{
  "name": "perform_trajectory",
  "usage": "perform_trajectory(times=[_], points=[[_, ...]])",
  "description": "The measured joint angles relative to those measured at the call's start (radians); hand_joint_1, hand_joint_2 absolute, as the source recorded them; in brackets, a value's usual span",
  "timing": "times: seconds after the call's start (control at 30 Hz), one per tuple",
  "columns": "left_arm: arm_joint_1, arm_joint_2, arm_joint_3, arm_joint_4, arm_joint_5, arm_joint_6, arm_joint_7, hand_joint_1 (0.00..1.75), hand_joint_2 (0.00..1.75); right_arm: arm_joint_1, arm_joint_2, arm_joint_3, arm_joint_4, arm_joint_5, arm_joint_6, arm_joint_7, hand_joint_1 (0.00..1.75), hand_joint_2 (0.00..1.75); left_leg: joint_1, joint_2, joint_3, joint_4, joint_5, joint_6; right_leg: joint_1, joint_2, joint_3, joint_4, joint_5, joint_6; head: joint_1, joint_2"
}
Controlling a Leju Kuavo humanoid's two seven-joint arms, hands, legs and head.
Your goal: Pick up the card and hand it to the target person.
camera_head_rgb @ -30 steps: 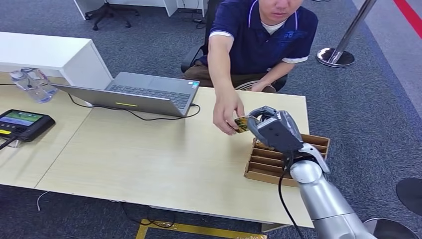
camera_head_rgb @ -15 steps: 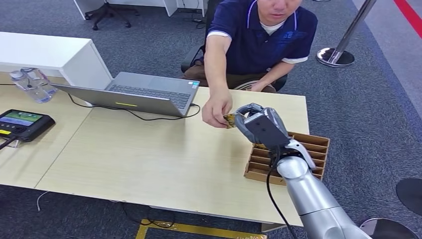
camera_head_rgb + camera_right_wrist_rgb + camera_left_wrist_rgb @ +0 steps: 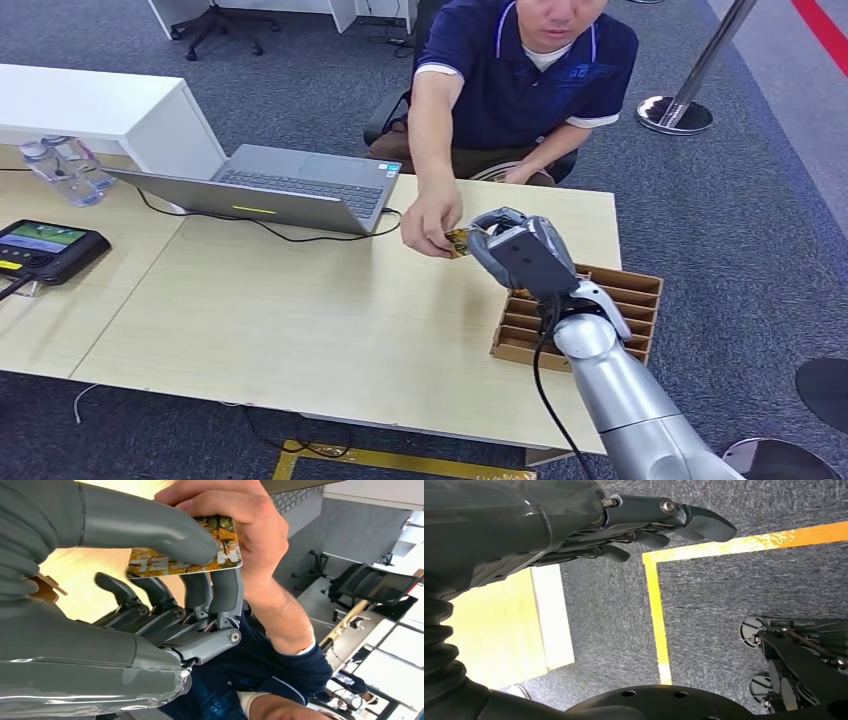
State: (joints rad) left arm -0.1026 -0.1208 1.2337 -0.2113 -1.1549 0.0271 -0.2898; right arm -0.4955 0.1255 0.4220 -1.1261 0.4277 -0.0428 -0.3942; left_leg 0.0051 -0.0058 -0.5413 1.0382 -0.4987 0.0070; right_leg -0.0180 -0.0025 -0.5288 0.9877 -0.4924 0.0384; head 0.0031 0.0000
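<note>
My right hand is raised over the table's right part and pinches a yellow-and-brown patterned card between thumb and fingers. The card sticks out toward the seated person in a dark blue shirt. That person's hand reaches across the table and holds the card's far end. My left hand hangs beside the table edge over grey carpet, its fingers loosely extended and holding nothing.
A cardboard box with dividers lies under my right forearm near the table's right edge. An open laptop with a cable, a handheld screen device and plastic bottles stand to the left. A stanchion base is behind.
My right hand has carried the card up and leftward, away from the box. The person's hand has stayed on the card and drawn back with it.
</note>
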Motion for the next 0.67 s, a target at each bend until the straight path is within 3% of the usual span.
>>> perform_trajectory(times=[0.07, 0.2, 0.67], points=[[0.000, 0.000, 0.000, 0.000, -0.001, 0.001, 0.000, 0.00, 1.75, 0.000, 0.000, 0.000, 0.000, 0.001, 0.000, 0.002, 0.00, 1.75, 0.000, 0.000, 0.000, 0.000, 0.000, 0.000, 0.000, 0.000, 0.000, 0.000, 0.000, 0.000, 0.000, 0.000], [0.000, 0.000, 0.000, 0.000, 0.002, 0.001, -0.001, 0.00, 0.00, 0.000, -0.001, 0.000, 0.000, 0.002, 0.000, 0.007, 0.00, 1.75, 0.000, 0.000, 0.000, 0.000, 0.000, 0.000, 0.000, 0.000, 0.000, 0.000, 0.000, 0.000, 0.000, 0.000], [0.000, 0.001, 0.000, 0.000, 0.016, 0.000, 0.000, 0.00, 0.00, 0.000, -0.004, 0.000, 0.000, 0.002, 0.002, 0.008, 0.00, 1.75, 0.000, 0.000, 0.000, 0.000, 0.000, 0.000, 0.000, 0.000, 0.000, 0.000, 0.000, 0.000, 0.000, 0.000]])
